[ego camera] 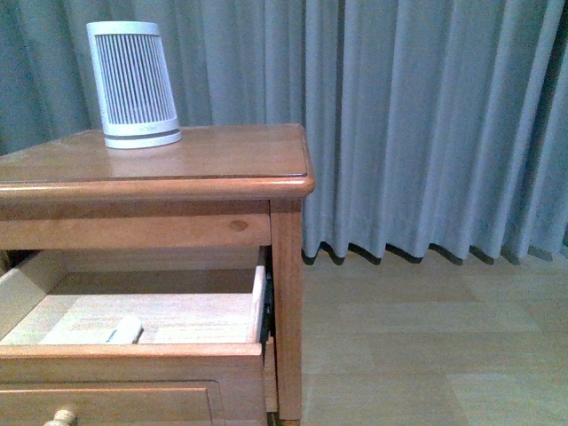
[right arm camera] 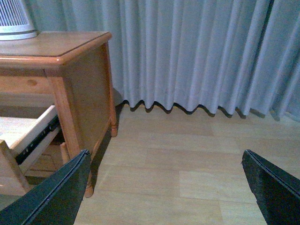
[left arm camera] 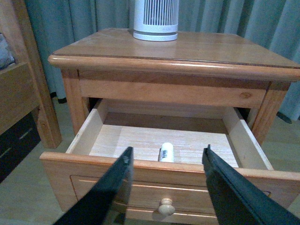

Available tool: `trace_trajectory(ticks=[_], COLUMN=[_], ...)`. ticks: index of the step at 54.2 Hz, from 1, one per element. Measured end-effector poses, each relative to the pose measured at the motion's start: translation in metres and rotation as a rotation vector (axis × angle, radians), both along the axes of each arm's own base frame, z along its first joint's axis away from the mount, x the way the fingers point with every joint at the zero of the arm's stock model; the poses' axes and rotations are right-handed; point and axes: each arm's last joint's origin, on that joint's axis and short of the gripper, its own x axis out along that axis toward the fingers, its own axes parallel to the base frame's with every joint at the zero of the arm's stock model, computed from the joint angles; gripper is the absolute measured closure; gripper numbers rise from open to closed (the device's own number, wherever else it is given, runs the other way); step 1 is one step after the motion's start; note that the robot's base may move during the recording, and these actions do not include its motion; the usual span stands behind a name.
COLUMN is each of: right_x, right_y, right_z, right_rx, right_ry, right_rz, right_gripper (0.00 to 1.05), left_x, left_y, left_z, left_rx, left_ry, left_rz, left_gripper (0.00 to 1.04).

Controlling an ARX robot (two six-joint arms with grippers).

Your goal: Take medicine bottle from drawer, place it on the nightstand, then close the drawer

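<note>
Drawer point(left arm camera: 86, 133) of the nightstand point(left arm camera: 201, 49) is pulled out, with the white bottle point(left arm camera: 166, 152) lying on its side on the pale drawer bottom, near the front wall. Left claw point(left arm camera: 167, 157) hangs before the drawer front, spread wide and holding nothing, the bottle visible between its two sides. Right claw point(right arm camera: 165, 159) is also wide open and empty, over the floor point(right arm camera: 187, 164) beside the nightstand; a ribbed white device point(ego camera: 133, 84) stands on the nightstand top.
</note>
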Motion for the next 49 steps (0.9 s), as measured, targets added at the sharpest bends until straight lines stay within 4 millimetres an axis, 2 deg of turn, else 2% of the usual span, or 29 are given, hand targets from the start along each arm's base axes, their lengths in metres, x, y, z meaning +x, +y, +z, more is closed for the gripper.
trace_trajectory(ticks=[8,45,46,49], right_x=[0.000,0.000,0.000,0.006], right_y=[0.000,0.000,0.000,0.001], right_z=[0.000,0.000,-0.001,0.006], right_rx=[0.000,0.000,0.008,0.102], right_ry=[0.000,0.000,0.014,0.204], right_rz=[-0.003,0.005,0.021,0.187], right_gripper=[0.07,0.07,0.07,0.07], left_x=[-0.008,-0.030,-0.031,-0.032], left_y=[0.009,0.010,0.010,0.010], left_z=[0.004,0.008,0.008,0.008], left_rx=[0.002,0.005,0.005,0.006], left_ry=[-0.016,-0.029,-0.029,-0.030], left_rz=[0.011,0.017,0.016,0.014], left_gripper=[1.02,1.02,1.02,1.02])
